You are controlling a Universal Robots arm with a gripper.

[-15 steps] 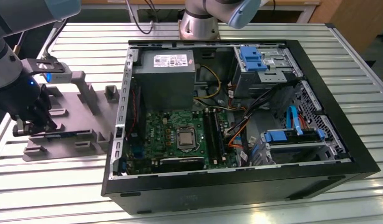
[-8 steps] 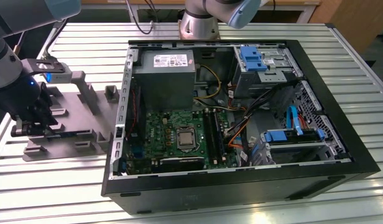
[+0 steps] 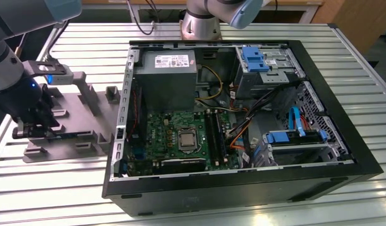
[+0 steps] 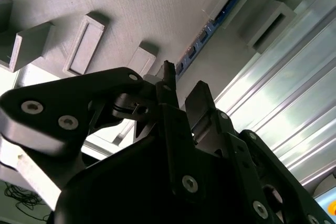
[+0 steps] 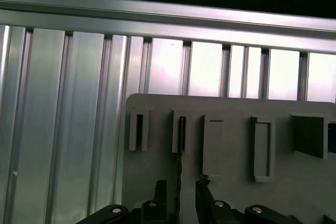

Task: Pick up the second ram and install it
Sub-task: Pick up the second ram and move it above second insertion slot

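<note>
The black 2-fingered gripper (image 5: 181, 186) hangs low over the grey plastic holder plate with raised slotted blocks (image 5: 231, 107). The plate lies on the ribbed aluminium tabletop (image 3: 55, 188), just beside the open black computer case (image 3: 243, 195).

The second ram (image 5: 181, 145), a long, narrow, dark memory stick, stands on its long edge in the plate's slotted blocks. That leaves its thin upper edge free for a pinch from above. In both wrist views the gripper's 2 fingers are spread, 1 on each side of the second ram, with a gap at each face and no contact showing. In the second wrist view the second ram runs away from the fingertips (image 4: 169, 80) along the plate, with some blue showing toward its far end. The fingers lie parallel to its flat faces, which I judge suits a square clamp.

Beyond the plate, inside the case, the green motherboard (image 3: 174, 125) lies flat with its long black slots (image 3: 213, 134) facing up. The second ram sits in the plate, not yet lifted.
</note>
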